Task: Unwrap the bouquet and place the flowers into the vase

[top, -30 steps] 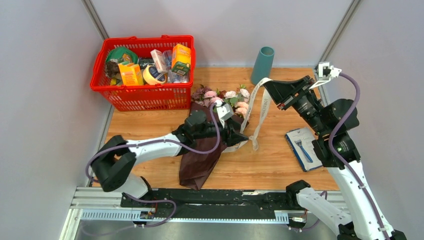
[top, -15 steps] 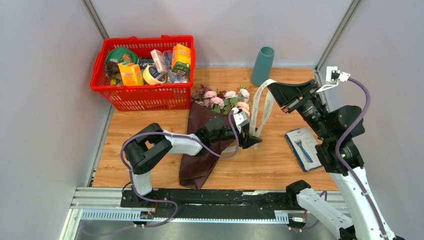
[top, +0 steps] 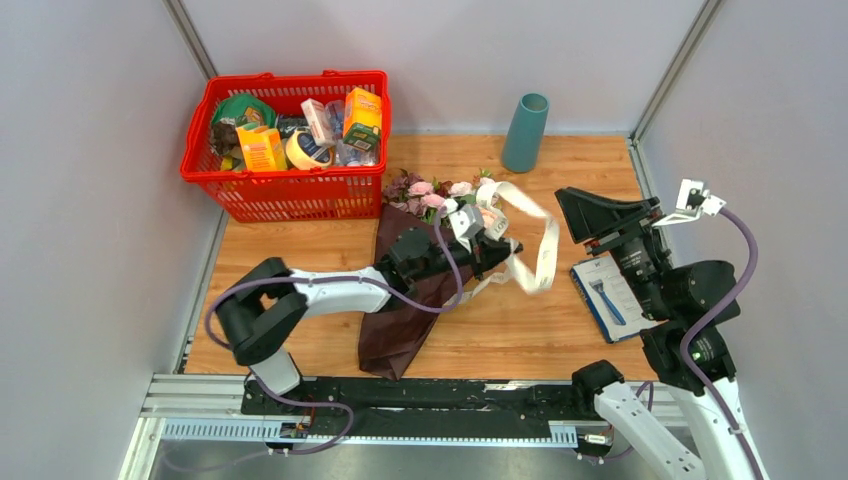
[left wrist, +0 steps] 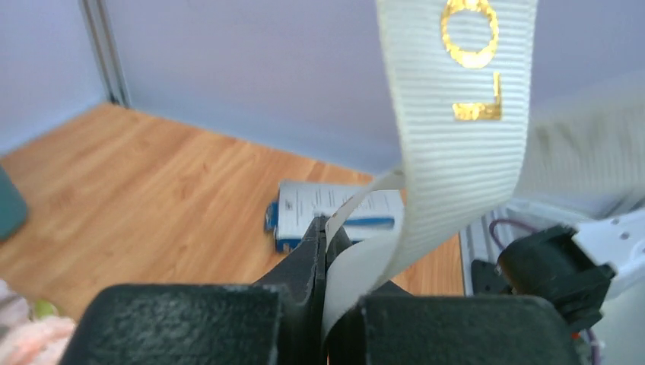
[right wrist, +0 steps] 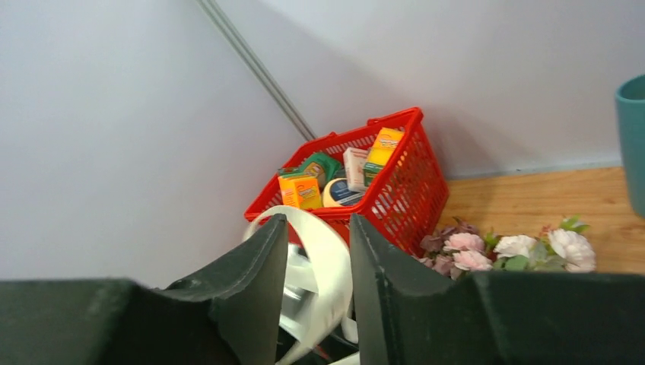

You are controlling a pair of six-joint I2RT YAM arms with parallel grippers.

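The bouquet [top: 400,225] lies mid-table, its flowers [top: 445,195] pointing at the far edge and its dark paper [top: 395,335] trailing toward the near edge of the table [top: 560,340]. The cream ribbon [top: 540,255] curls loose beside the blooms. From above, the left claw [top: 505,250] only seems to meet the ribbon. Its own camera shows the jaws pressed flat together with the band pinched between them, gold letters on the strip above. The right claw [top: 568,198] hangs near the right edge, jaws parted and holding nothing; through its gap the wrist view catches the ribbon loop. The vase [top: 525,130] stands upright at the far edge. A red basket [top: 290,195] fills the far left corner, and a razor pack [top: 605,290] lies by the right edge.
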